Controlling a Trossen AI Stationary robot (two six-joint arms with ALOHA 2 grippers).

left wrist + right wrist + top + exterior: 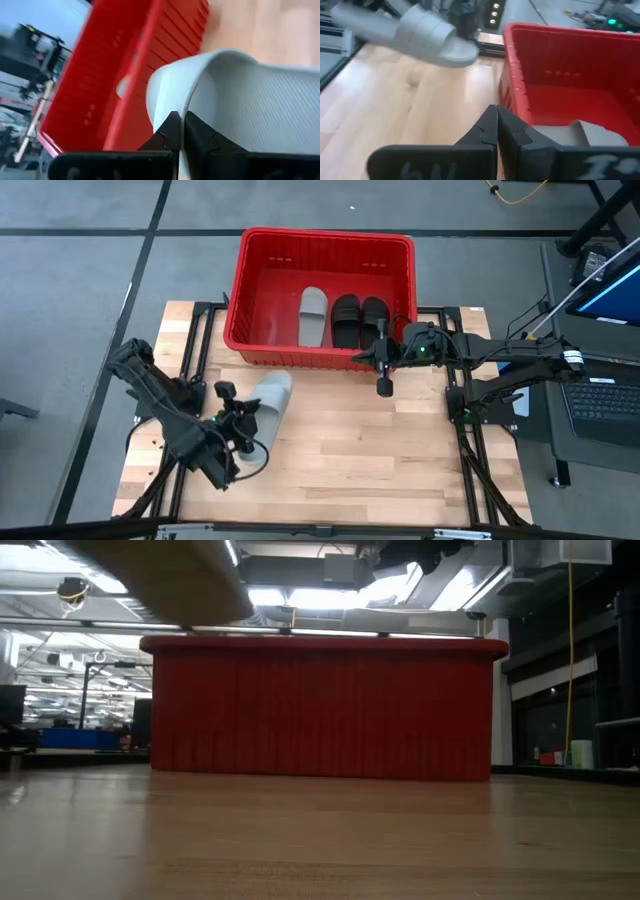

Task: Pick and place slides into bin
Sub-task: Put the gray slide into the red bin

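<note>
The red bin (pixel 325 235) stands at the table's far side. On its floor lie one grey slide (pixel 314 315) and two black slides (pixel 346 320) (pixel 374 320) side by side. Another grey slide (pixel 270 402) hangs above the table's near left, clear of the wood, with my left gripper (pixel 248 418) shut on it; the right wrist view shows it in the air (pixel 415 32). My right gripper (pixel 383 385) hovers shut and bare by the bin's near right rim (pixel 512 75). My left gripper pinches a thin upturned edge (pixel 172 100) of the grey slide between its two fingers (pixel 167 131), at the slide's left side. Whether that edge belongs to the strap or the sole's rim, I cannot tell. The slide is lifted clear, its far end pointing at the bin.
Bare wooden tabletop (pixel 370 450) stretches between the two arms and in front of the bin's ribbed near wall (pixel 320 710). Black frame rails (pixel 465 430) run along the table's sides. A laptop (pixel 605 395) sits beyond the right edge.
</note>
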